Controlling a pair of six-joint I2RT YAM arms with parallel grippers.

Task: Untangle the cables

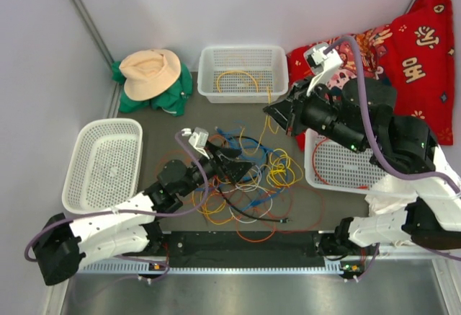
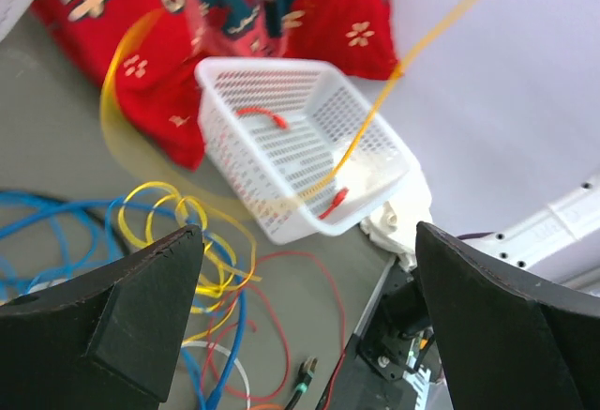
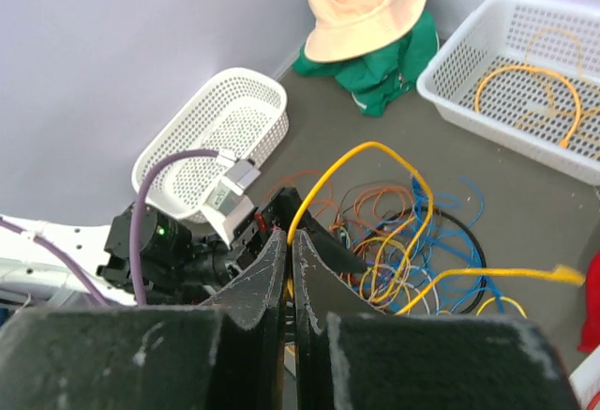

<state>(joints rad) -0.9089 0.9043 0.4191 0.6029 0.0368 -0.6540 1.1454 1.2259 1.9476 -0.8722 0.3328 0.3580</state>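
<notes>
We saw the right pincer [image 3: 289, 241] pressed together on a yellow cable [image 3: 375, 150], which came out from between its tips, arched upward and dropped back toward the heap. Seen from above, that pincer hung raised over the far right part of the table, with the strand running down from it.

The left pincer [image 2: 307, 241] stood spread wide, with nothing between its fingers. From above it hung over the middle of the heap; whether it touched any strand we could not tell.

The cables [image 1: 248, 178] lay looped through one another in the middle of the dark grey table [image 1: 158, 124], in yellow, orange, blue, red, white and black.

Around them stood three white baskets:
- The oval basket [image 1: 79, 163] was at the left.
- The back basket [image 1: 205, 77] held a coiled yellow cord [image 1: 238, 78].
- The right basket [image 1: 311, 178], partly under the right arm, held a red cord [image 2: 262, 114].

A tan hat [image 1: 150, 72] rested on a green cloth [image 1: 176, 99] in the far left corner. A red patterned cloth [image 1: 425, 48] was bunched in the far right corner. Pale walls closed the space at the back and along both sides.
</notes>
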